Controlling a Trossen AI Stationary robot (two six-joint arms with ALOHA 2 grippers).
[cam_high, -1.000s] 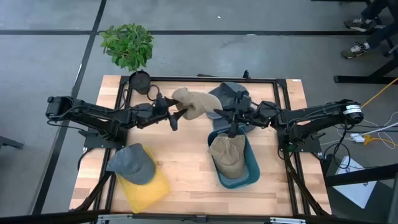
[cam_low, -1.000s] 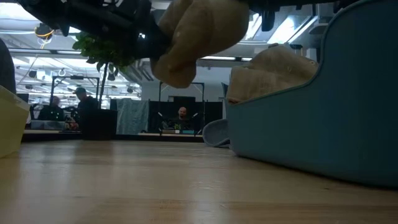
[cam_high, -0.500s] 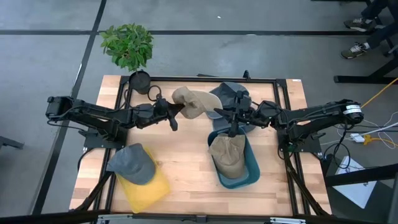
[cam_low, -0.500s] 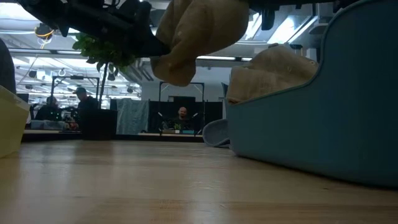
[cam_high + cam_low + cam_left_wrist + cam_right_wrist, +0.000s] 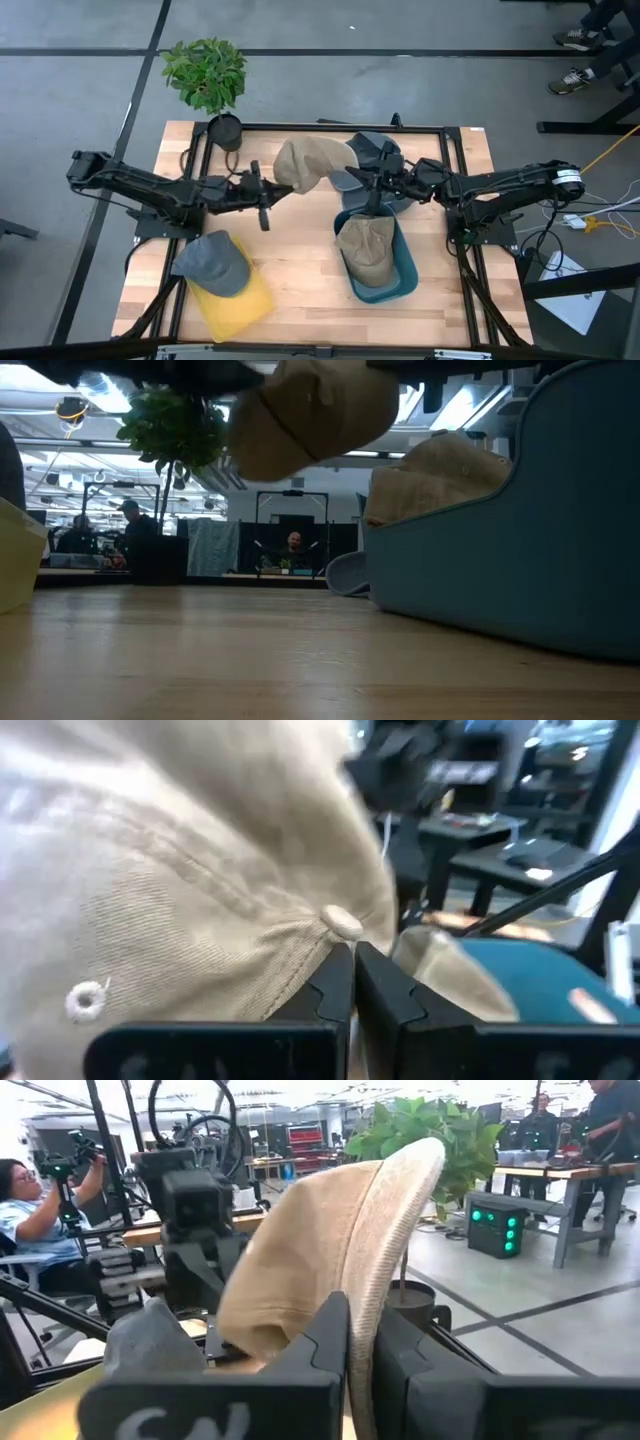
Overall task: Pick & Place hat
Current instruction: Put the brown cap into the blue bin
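A tan hat [image 5: 308, 162] hangs in the air over the middle of the table's far half, between my two grippers. My left gripper [image 5: 277, 185] comes level from the table's left and is shut at the hat's crown [image 5: 200, 910]. Level from the right, my right gripper [image 5: 350, 179] is shut on the hat's brim [image 5: 385, 1230]. In the low view the hat [image 5: 310, 415] floats well above the tabletop. Below and nearer stands a teal bin [image 5: 405, 272] with another tan hat [image 5: 365, 248] lying in it. My left gripper pinches a bit of the crown's cloth just below the top button [image 5: 342, 923] between its fingertips [image 5: 335, 975]. It comes level from the table's left. The hat is lifted clear. How many layers it has I cannot tell. My right gripper pinches the brim's edge [image 5: 362, 1295] between its two fingers, coming level from the table's right. The brim stands on edge and rises beyond the fingertips. The hat is clear of the table.
A grey-blue hat [image 5: 372, 152] lies at the far edge behind the teal bin. A grey hat [image 5: 213, 262] sits on a yellow bin [image 5: 245, 300] at the near left. A potted plant [image 5: 205, 72] stands on the table at the far left. The near middle of the wooden tabletop [image 5: 300, 270] is bare.
My left gripper has shut on the tan hat's crown, then moved toward the table's near edge and a little up. The crown has followed it and risen, so the hat hangs less low. The brim end has stayed with my right gripper.
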